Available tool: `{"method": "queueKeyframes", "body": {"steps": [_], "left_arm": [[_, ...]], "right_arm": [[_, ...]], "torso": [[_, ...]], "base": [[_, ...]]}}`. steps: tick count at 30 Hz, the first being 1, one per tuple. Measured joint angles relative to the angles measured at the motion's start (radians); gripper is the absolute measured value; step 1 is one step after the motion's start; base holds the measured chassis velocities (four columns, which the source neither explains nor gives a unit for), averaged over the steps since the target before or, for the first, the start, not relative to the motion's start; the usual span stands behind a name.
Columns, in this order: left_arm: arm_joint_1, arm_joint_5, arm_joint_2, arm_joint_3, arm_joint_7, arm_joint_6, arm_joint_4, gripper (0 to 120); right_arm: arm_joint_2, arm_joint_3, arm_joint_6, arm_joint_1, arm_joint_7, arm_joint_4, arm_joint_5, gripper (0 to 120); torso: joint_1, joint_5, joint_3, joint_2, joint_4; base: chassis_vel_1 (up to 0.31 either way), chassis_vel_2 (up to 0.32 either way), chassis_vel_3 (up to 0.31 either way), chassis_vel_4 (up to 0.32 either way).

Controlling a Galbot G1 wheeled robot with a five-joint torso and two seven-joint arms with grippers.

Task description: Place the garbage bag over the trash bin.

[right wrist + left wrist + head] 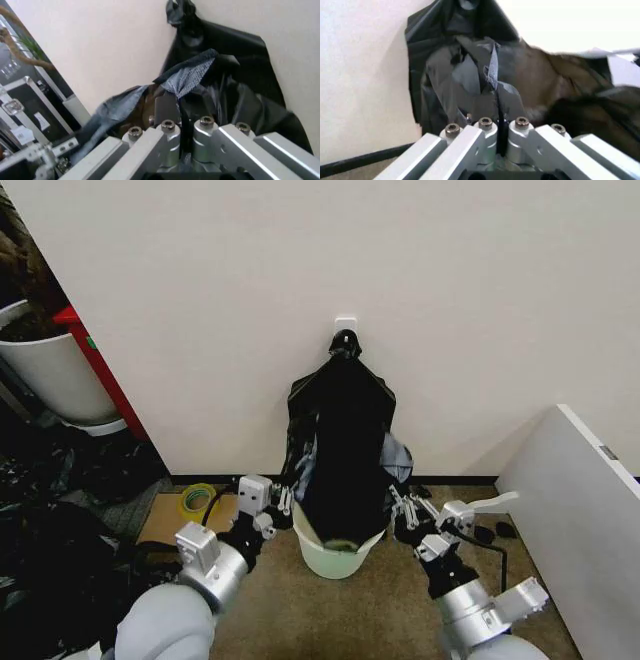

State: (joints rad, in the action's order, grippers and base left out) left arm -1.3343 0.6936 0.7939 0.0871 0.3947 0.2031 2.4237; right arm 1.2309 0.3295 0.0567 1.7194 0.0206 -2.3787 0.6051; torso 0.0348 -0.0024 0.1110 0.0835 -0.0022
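A round cream-white plastic trash bin (335, 560) stands on the brown carpet floor (390, 620) against the pale wall (300, 270), directly ahead of the robot and between its two arms. A thin, glossy, crinkly black plastic garbage bag (340, 450) is held between the grippers over the bin, in front of a separate black bag hanging on the wall just below a white wall plate (346, 323); the held bag's lower end sits inside the bin's rim rather than folded over it. The left gripper (283, 502) is at the bag's left edge just above the rim, and in the left wrist view its jaws are closed tight on a thin fold of the black film (495, 86). The right gripper (403, 510) is at the bag's right edge, and in the right wrist view its jaws pinch a fold of the same film (192, 80). A yellow-green tape roll (197, 500) lies on a flat piece of cardboard (165, 520) to the left.
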Motion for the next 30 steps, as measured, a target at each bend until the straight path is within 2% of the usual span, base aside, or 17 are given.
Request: {"method": "queueKeyframes", "body": {"steps": [3, 11, 13, 14, 15, 18, 24, 26, 30], "left_arm": [[0.007, -0.008, 0.014, -0.01, -0.004, -0.012, -0.023, 0], [0.132, -0.007, 0.074, -0.091, -0.037, -0.065, -0.141, 0], [0.174, -0.007, 0.096, -0.108, -0.047, -0.079, -0.183, 0], [0.211, -0.008, 0.121, -0.119, -0.051, -0.092, -0.232, 0], [0.211, -0.008, 0.121, -0.119, -0.051, -0.092, -0.232, 0], [0.259, -0.007, 0.163, -0.142, -0.052, -0.102, -0.304, 0], [0.278, -0.005, 0.196, -0.158, -0.051, -0.111, -0.374, 0], [0.234, -0.005, 0.206, -0.143, -0.044, -0.123, -0.41, 0], [0.198, -0.014, 0.209, -0.134, -0.039, -0.135, -0.415, 0]], "right_arm": [[0.0, 0.003, 0.008, -0.001, 0.0, 0.01, 0.0, 0], [0.015, 0.005, 0.007, -0.103, -0.009, 0.05, 0.003, 0], [0.022, 0.006, 0.003, -0.143, -0.011, 0.072, 0.013, 0], [0.028, 0.005, 0.002, -0.167, -0.011, 0.099, 0.02, 0], [0.028, 0.005, 0.002, -0.167, -0.011, 0.099, 0.02, 0], [0.039, 0.003, 0.009, -0.189, -0.009, 0.155, 0.022, 0], [0.055, 0.003, 0.032, -0.197, -0.003, 0.262, 0.008, 0], [0.058, 0.01, 0.041, -0.19, -0.005, 0.3, 0.004, 0], [0.059, 0.008, 0.042, -0.175, -0.011, 0.318, 0.004, 0]], "torso": [[0.0, -0.0001, 0.0, 0.0, 0.0], [0.0, 0.0, 0.0, 0.0, -0.0001], [0.0, 0.0, 0.0, 0.0, 0.0001], [0.0, 0.0001, 0.0, 0.0, -0.0001], [0.0, 0.0001, 0.0, 0.0, -0.0001], [0.0, 0.0, 0.0, 0.0, 0.0], [0.0, 0.0003, 0.0, 0.0, -0.0002], [0.0, 0.0, 0.0, 0.0, 0.0001], [0.0, 0.0, 0.0, 0.0, 0.0]], "base": [[0.0, 0.0, 0.0, 0.0], [0.0, 0.0, 0.0, 0.0], [0.0, 0.0, 0.0, 0.0], [0.0, 0.0, 0.0, 0.0], [0.0, 0.0, 0.0, 0.0], [0.0, 0.0, 0.0, 0.0], [0.0, 0.0, 0.0, 0.0], [0.0, 0.0, 0.0, 0.0], [0.0, 0.0, 0.0, 0.0]]}}
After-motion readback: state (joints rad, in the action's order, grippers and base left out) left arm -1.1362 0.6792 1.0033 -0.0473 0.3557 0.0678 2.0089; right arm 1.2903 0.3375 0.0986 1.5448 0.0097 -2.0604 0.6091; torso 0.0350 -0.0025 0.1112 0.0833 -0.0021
